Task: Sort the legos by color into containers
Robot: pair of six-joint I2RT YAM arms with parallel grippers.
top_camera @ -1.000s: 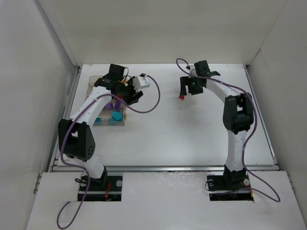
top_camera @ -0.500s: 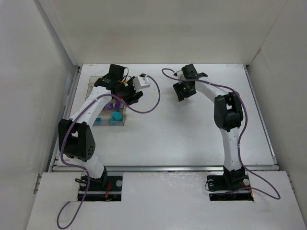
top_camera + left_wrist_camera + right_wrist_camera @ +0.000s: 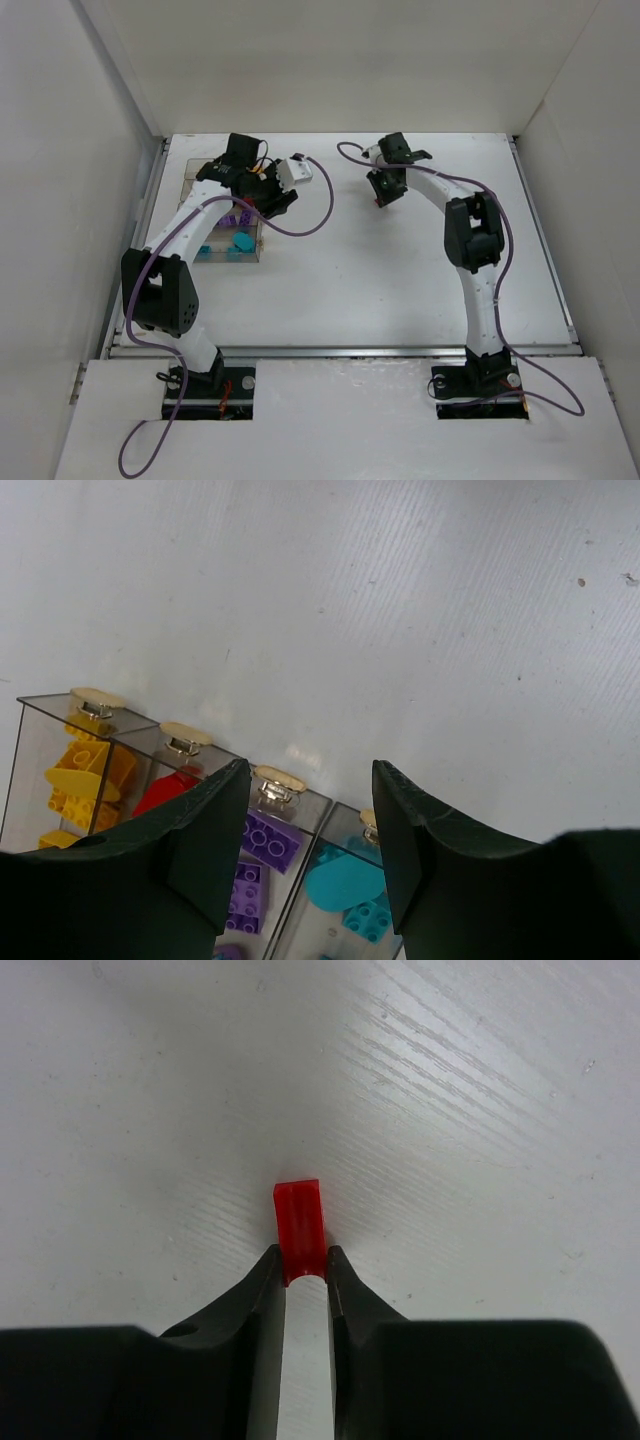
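A small red lego (image 3: 300, 1222) lies on the white table, pinched between the fingertips of my right gripper (image 3: 300, 1265), which is shut on it; from above that gripper (image 3: 381, 198) sits at the back middle of the table. The clear containers (image 3: 150, 742) stand in a row holding yellow legos (image 3: 80, 780), a red lego (image 3: 165, 790), purple legos (image 3: 258, 845) and cyan legos (image 3: 350, 885). My left gripper (image 3: 310, 840) hangs open above the purple and cyan bins, nothing between its fingers. From above, the containers (image 3: 200, 185) lie partly under the left arm.
White walls close the table at the back and both sides. A white block with a purple cable (image 3: 297, 171) rides on the left arm by the bins. Bare white tabletop (image 3: 380, 270) spreads between the two arms.
My right gripper moved down to the red lego and shut on it. The left arm held still over the bins.
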